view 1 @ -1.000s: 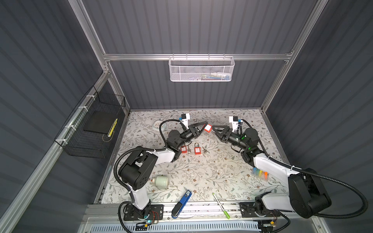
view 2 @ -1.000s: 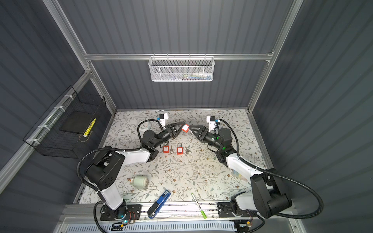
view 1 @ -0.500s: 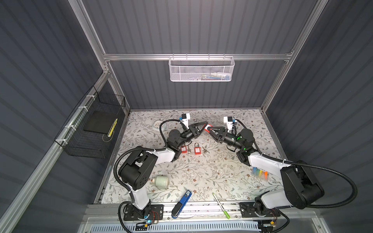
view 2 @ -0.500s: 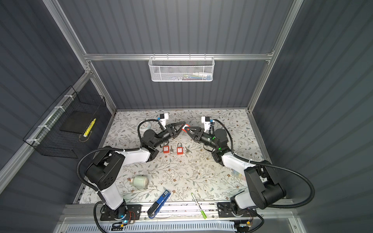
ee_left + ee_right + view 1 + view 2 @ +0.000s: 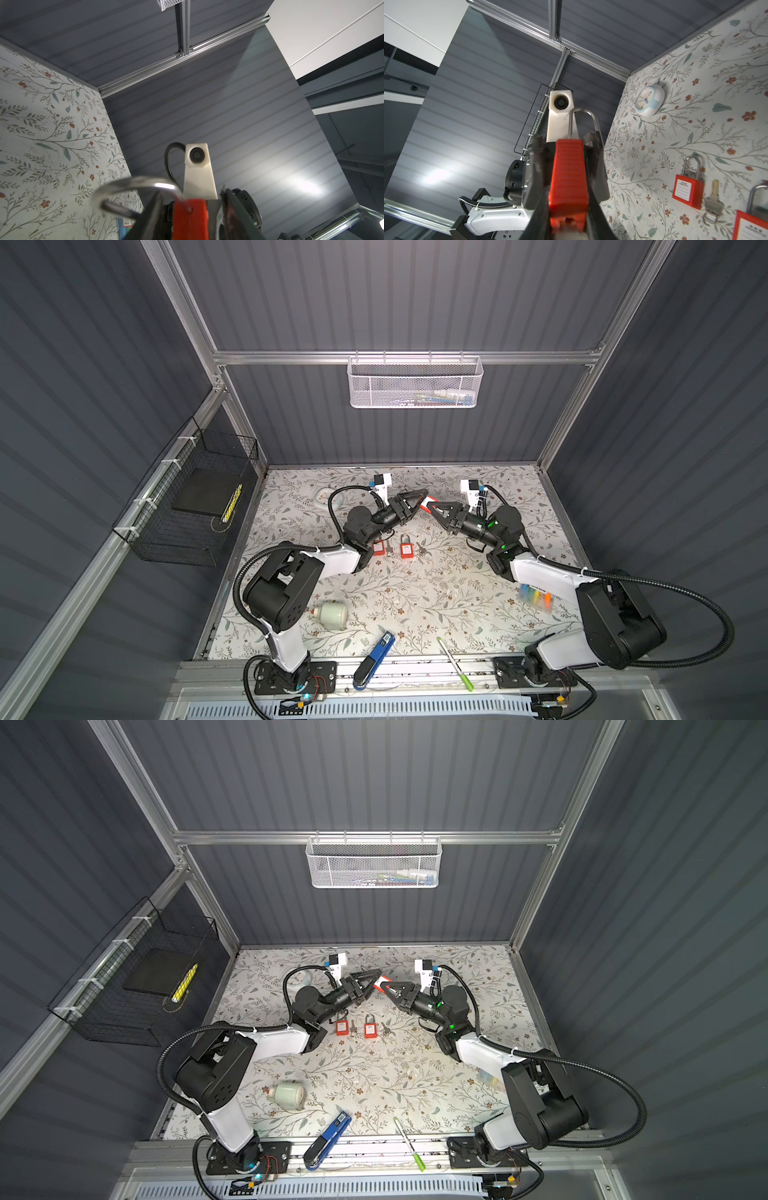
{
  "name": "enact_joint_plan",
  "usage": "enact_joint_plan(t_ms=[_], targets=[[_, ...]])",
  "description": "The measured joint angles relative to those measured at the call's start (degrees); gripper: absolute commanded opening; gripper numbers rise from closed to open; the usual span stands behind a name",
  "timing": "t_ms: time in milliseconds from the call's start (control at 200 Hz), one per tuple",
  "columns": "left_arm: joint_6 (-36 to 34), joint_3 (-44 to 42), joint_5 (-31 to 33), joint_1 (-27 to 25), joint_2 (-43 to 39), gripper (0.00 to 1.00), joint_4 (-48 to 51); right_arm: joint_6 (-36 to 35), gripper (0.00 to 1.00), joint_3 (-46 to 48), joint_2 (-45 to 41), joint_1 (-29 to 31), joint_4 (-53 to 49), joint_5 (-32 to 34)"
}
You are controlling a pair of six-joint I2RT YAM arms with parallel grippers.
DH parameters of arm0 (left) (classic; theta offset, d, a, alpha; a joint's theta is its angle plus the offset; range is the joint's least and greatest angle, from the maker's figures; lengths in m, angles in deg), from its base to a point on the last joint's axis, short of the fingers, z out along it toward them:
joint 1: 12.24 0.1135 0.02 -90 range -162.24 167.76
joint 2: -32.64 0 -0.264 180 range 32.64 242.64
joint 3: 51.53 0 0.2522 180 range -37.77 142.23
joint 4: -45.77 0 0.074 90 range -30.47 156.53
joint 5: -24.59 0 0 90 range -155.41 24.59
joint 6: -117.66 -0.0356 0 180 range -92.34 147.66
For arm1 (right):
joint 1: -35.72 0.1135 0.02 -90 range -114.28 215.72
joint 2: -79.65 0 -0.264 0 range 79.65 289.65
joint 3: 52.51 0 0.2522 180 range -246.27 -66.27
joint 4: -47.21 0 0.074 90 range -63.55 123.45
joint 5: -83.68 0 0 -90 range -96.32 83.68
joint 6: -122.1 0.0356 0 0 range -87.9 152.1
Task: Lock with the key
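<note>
A red padlock (image 5: 427, 504) (image 5: 381, 982) hangs in the air between both grippers at the back middle. My right gripper (image 5: 568, 187) (image 5: 433, 509) is shut on its red body (image 5: 569, 176), fingers pressed on both sides. My left gripper (image 5: 191, 199) (image 5: 422, 499) stands open around the lock's other end (image 5: 190, 218), with gaps on each side. The steel shackle (image 5: 133, 187) has one leg in the body and the other swung out sideways. Two more red padlocks (image 5: 378, 548) (image 5: 406, 547) lie on the table, each with a key (image 5: 388, 548) (image 5: 714, 197) beside it.
A small white clock (image 5: 328, 499) lies at the back left. A pale jar (image 5: 330, 614), a blue tool (image 5: 374, 659) and a green pen (image 5: 455, 664) lie near the front edge. Coloured pieces (image 5: 534, 597) sit under the right arm. A black wire basket (image 5: 195, 497) hangs on the left wall.
My right gripper has moved left to the padlock and closed on its body. The left gripper, which held the lock, has opened its jaws.
</note>
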Motion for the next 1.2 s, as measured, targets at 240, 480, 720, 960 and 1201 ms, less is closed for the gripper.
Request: enact_joint_plan(t_ms=[240,480,720,960,1201], targets=[[-2.01,-1.46,0.09,1.55,-3.85,0.8,2.99,-0.55,0.07,-0.07,-0.44,-0.04,-1.11,-0.17],[-3.28,-5.31,0.09,5.33,-7.69,0.81,5.22,-0.87,0.07,-0.07,-2.54,-0.31,-2.19,-1.64],[-3.02,-6.54,-0.35,7.61,-7.8,0.76,5.14,-0.81,0.07,0.07,-3.21,-0.28,-2.14,-3.28],[-2.32,-6.47,-2.08,7.61,-7.8,0.69,5.11,-0.37,0.06,0.9,-3.08,-0.31,-2.03,-4.5],[-1.07,-6.47,-2.78,7.61,-7.8,0.42,4.22,-0.37,0.06,0.92,-2.29,-0.31,-1.84,-4.9]])
